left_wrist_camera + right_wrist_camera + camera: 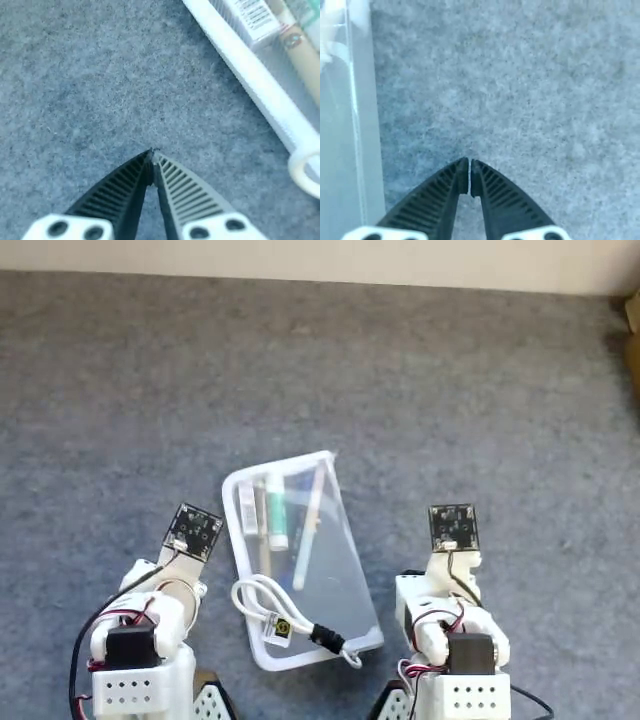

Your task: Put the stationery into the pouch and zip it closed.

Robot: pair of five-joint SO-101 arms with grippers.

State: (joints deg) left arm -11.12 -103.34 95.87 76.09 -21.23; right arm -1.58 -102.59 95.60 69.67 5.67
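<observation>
Clear pouch [340, 585] laid flat on the grey worktop [450, 390] between two arms.
Stationery [277, 512] is seen inside it; the left hand [152, 156] and right hand [469, 167] are clenched on nothing beside it.

Even, diffuse light throughout, with only faint shadows.
</observation>
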